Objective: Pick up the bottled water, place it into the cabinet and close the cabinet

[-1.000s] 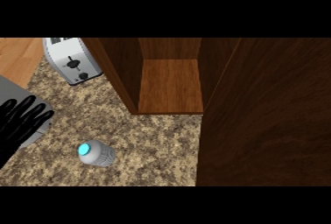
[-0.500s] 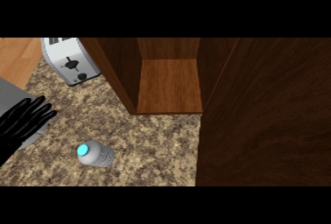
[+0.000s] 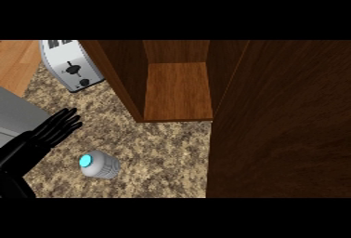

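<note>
The bottled water (image 3: 100,165) is a pale grey bottle with a bright cyan cap, seen from above on the speckled granite counter (image 3: 165,148) at lower left. My left hand (image 3: 42,135) comes in from the left edge, fingers straight and spread, just up and left of the bottle without touching it. The wooden cabinet (image 3: 177,88) stands open behind, its bare shelf showing. Its dark door (image 3: 281,121) swings out and fills the right side. My right hand shows nowhere.
A silver toaster (image 3: 70,67) stands at the back left beside the cabinet's side wall. A grey surface (image 3: 17,111) lies at the left edge, with light wood (image 3: 15,60) behind it.
My left hand has moved right and a little forward, farther onto the counter toward the bottle. The bottle and the cabinet door have stayed put.
</note>
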